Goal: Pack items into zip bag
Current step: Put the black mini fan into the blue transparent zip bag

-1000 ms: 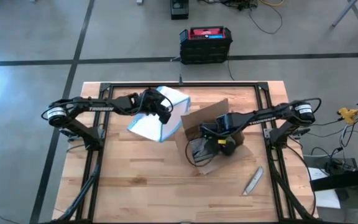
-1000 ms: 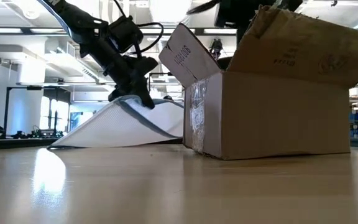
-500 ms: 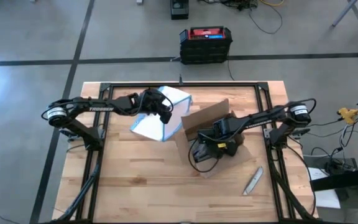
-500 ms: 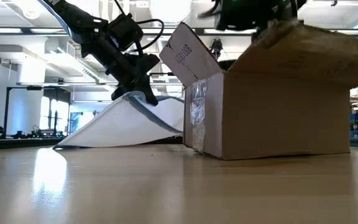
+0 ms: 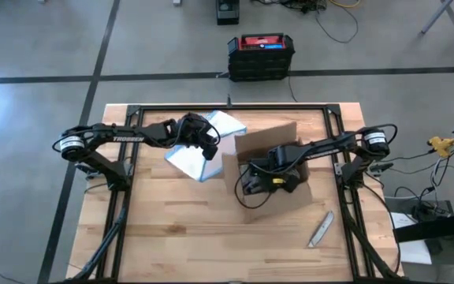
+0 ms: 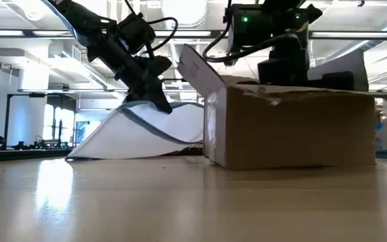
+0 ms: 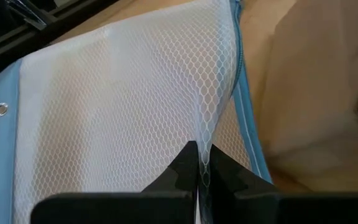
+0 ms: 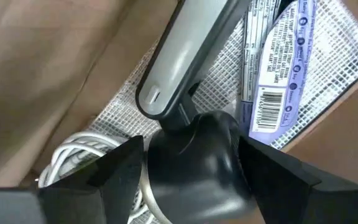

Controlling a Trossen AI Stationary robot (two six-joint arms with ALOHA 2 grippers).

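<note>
**Reaching Into the Box While the Bag Is Lifted**

Standing at centre frame in the high view, the cardboard box walls in the right gripper, whose jaws sit spread around a dark rounded object beside a white cable. Left of it, the left gripper is clamped on the zip bag, its mesh tented upward, long axis slanting toward upper right. A grey tool lies on the wooden table, lower right.

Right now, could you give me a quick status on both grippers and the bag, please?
Left gripper shut on zip bag, lifting one edge. Right gripper open inside cardboard box, around a dark rounded object. Nothing bagged.
</note>
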